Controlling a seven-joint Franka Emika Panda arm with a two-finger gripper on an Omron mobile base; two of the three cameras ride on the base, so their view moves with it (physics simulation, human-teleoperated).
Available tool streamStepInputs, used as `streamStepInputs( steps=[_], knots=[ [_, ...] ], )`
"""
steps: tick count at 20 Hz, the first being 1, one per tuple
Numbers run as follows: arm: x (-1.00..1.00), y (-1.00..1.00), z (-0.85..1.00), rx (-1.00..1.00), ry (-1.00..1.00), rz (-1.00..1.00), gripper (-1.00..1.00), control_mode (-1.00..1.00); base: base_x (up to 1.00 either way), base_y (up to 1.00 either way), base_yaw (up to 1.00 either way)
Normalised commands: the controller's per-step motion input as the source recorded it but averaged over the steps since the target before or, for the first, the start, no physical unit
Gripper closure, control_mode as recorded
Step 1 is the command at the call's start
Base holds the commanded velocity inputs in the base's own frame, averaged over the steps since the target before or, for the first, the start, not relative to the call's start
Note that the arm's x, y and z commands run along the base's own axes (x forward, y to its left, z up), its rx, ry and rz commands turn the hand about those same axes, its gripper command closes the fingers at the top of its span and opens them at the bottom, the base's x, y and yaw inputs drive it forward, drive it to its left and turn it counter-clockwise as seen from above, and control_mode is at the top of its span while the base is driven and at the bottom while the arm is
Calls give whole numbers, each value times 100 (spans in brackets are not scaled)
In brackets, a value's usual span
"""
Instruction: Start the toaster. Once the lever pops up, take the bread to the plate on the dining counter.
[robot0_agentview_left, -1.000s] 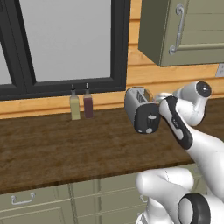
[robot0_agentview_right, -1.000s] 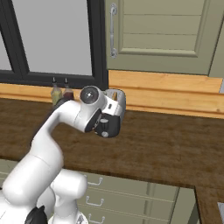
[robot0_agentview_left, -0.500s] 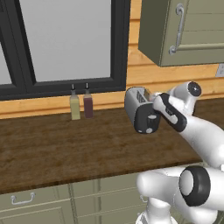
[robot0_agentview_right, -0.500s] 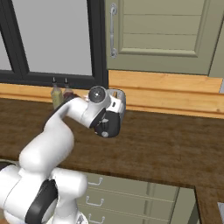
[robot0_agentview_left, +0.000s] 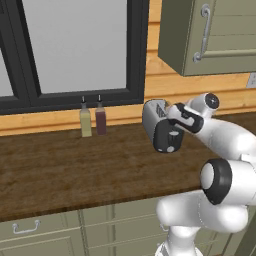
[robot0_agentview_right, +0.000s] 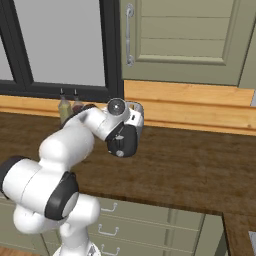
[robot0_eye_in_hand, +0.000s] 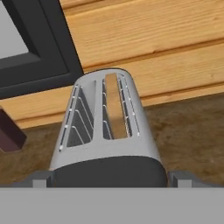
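Note:
The silver-grey toaster (robot0_agentview_left: 156, 120) stands on the dark wood worktop (robot0_agentview_left: 75, 170) below the window, its dark end panel (robot0_agentview_left: 168, 138) turned toward me. In the hand view the toaster (robot0_eye_in_hand: 109, 131) lies just ahead, and the bread (robot0_eye_in_hand: 115, 107) stands in its right slot. My gripper (robot0_eye_in_hand: 111, 180) is open, its fingertips (robot0_eye_in_hand: 42, 179) spread wide to either side of the dark end. In the left base view my gripper (robot0_agentview_left: 175, 116) hovers by the toaster's near top end. In the right base view my arm covers part of the toaster (robot0_agentview_right: 127, 137). The plate and the dining counter are out of view.
Two slim bottles (robot0_agentview_left: 93, 119) stand against the wood wall left of the toaster; the dark one (robot0_eye_in_hand: 8, 133) shows at the hand view's left edge. A black-framed window (robot0_agentview_left: 75, 50) rises behind, with a green wall cabinet (robot0_agentview_left: 210, 35) to the right. Pale green drawers (robot0_agentview_left: 40, 235) run below the worktop.
My hand has moved up and a little left, closer to the toaster's top near end. The toaster, the bottles and the base have stayed put, and the gripper stays open.

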Motion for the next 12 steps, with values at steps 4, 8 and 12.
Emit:
streamStepInputs(
  steps=[4, 8, 12],
  knots=[
    [52, 0, -10, 0, 0, 0, -100, -100, 0, 0, 0],
    [45, 0, -11, 0, 0, 0, -100, -100, 0, 0, 0],
    [26, 0, -14, 0, 0, 0, -100, -100, 0, 0, 0]
  ],
)
